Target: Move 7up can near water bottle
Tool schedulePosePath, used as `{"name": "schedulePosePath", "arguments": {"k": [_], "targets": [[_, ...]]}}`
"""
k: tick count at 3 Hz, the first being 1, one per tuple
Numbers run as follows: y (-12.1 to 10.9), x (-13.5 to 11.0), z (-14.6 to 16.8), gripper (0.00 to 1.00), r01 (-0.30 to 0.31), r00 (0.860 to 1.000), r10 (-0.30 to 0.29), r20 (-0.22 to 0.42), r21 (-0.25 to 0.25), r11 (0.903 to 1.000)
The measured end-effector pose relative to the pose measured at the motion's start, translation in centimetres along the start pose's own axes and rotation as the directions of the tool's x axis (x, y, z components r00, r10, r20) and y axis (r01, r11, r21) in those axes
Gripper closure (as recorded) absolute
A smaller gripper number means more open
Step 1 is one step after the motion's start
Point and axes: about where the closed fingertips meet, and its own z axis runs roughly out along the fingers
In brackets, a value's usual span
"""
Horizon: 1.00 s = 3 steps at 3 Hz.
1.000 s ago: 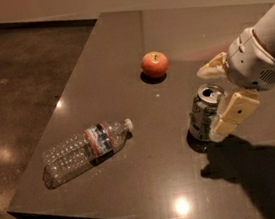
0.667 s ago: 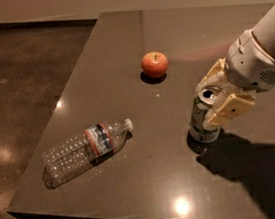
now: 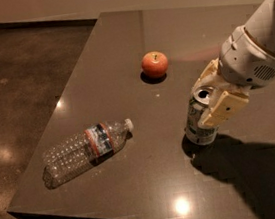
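- The water bottle (image 3: 85,151) lies on its side near the left front corner of the tabletop (image 3: 137,184), with its white cap pointing right and slightly away. Lying flat it is stable, so it serves as a fixed mark to aim for. The bare surface just right of its cap looks like the natural spot to set something down.
- The red-orange apple (image 3: 155,64) sits farther back, well apart from the bottle. It is off the straight line between can and bottle, so it should not get in the way.
- The 7up can (image 3: 197,121) stands upright at centre-right, well apart from the bottle, so the move has not been made yet. I cannot tell whether its base rests on the tabletop or is barely lifted.
- The gripper (image 3: 201,103) reaches in from the right and is clamped on the can. One cream finger lies against the can's near side and the other sits behind its silver top. Holding it from the side and high up keeps the can vertical and leaves the base free to slide or lift leftward.
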Motion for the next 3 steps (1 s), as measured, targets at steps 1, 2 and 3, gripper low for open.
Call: {"name": "schedulePosePath", "arguments": {"k": [1,2,3], "targets": [[1.0,-2.4,0.0,1.0,0.043,0.999,-0.042,0.011,-0.024,0.9988],[2.3,-4.7,0.4,1.0,0.086,0.996,-0.085,0.022,-0.048,0.9952],[3.4,-6.9,0.9,1.0,0.13,0.991,-0.128,0.034,-0.056,0.99]]}}
